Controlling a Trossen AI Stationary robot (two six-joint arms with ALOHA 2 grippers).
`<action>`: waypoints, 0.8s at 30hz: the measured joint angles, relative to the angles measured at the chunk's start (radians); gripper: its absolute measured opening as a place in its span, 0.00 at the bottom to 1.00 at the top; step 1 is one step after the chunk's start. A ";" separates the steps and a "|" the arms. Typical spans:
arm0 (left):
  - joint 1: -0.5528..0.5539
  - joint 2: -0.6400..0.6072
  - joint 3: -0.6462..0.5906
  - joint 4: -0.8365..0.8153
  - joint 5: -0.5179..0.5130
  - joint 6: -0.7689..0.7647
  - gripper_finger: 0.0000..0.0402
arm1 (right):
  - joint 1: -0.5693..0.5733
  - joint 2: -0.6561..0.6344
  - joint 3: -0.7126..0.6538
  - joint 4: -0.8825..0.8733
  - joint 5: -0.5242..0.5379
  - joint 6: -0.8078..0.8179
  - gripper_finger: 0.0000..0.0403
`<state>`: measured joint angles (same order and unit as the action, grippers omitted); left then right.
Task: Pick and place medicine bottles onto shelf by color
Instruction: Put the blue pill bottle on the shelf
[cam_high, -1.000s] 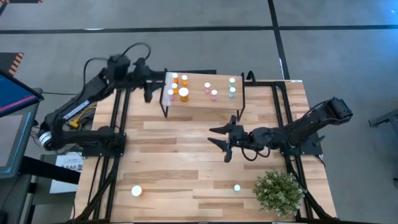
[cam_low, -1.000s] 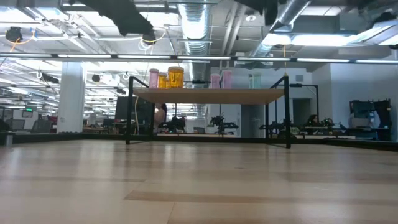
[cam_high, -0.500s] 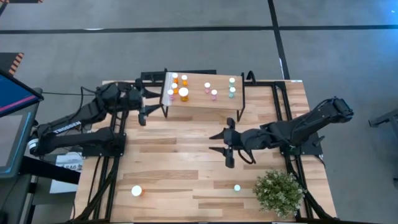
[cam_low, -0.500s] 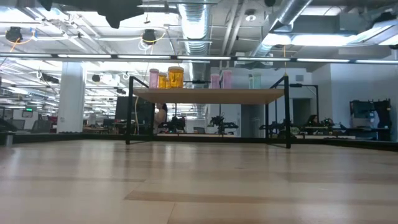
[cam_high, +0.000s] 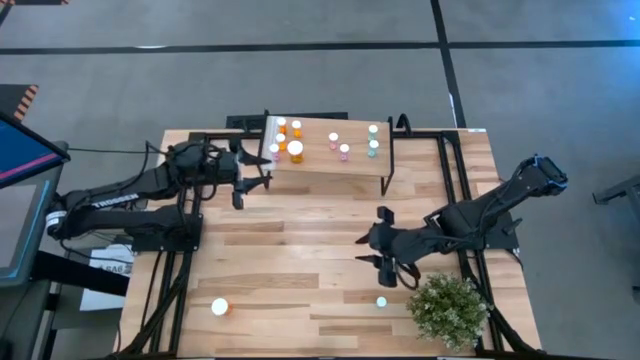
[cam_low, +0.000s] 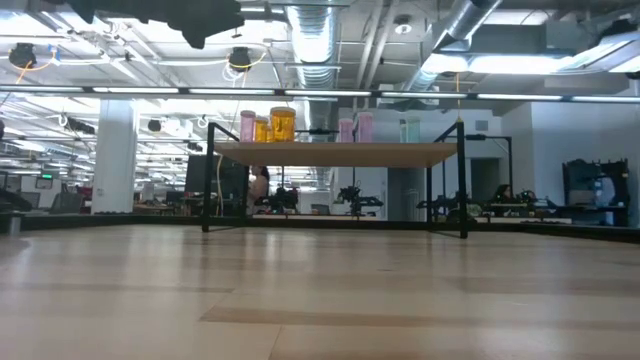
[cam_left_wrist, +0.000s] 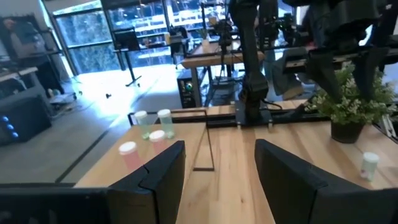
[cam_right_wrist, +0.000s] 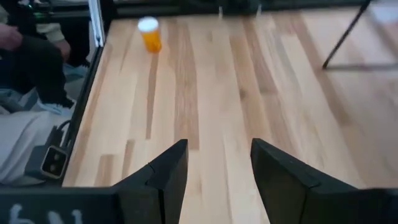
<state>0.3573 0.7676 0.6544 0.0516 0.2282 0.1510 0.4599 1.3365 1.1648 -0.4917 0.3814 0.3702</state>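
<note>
While most bottles stood on the shelf (cam_high: 330, 165), the right end effector (cam_high: 388, 262), fingers apart and empty, hung well above and behind the upright teal bottle (cam_high: 381, 301) on the table (cam_high: 290, 270), nearer than the left end effector (cam_high: 250, 178), also parted and empty.

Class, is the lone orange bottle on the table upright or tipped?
Upright: the orange bottle stands with its white cap on top.

Wooden table, raised shelf, and what rests on them

The light plank table (cam_high: 290, 250) carries the shelf (cam_high: 325, 163) at its far edge, a potted plant (cam_high: 447, 309) at the near right corner, one orange bottle (cam_high: 219, 308) near the front left and one teal bottle (cam_high: 381, 301) just beside the plant. On the shelf stand orange bottles (cam_high: 292, 140), pink ones (cam_high: 339, 146) mid-shelf and teal ones (cam_high: 373, 140).
</note>
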 joint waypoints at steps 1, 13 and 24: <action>-0.004 0.007 0.000 0.005 0.000 0.000 0.45 | 0.000 0.000 0.000 -0.020 -0.001 0.022 0.49; -0.037 0.059 0.001 0.020 -0.003 -0.016 0.45 | 0.001 0.000 0.000 -0.088 -0.024 0.056 0.49; -0.037 0.059 0.001 0.023 -0.005 -0.051 0.45 | -0.031 0.000 0.000 -0.216 -0.045 0.009 0.49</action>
<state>0.3202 0.8268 0.6552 0.0747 0.2234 0.0998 0.4286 1.3365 1.1648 -0.7074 0.3367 0.3796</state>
